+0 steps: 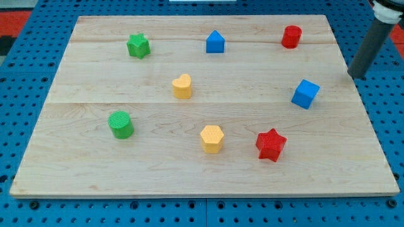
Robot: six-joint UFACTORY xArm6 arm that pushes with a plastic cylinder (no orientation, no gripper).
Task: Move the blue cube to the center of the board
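Note:
The blue cube (305, 93) sits near the board's right edge, about mid-height. My tip (356, 75) is at the board's right edge, to the right of the cube and slightly above it, apart from it. The dark rod rises from the tip toward the view's top right corner.
On the wooden board (95, 75): a green star (138, 46), a blue house-shaped block (215, 42), a red cylinder (291, 36), a yellow heart (182, 86), a green cylinder (120, 124), a yellow hexagon (212, 139), a red star (271, 144).

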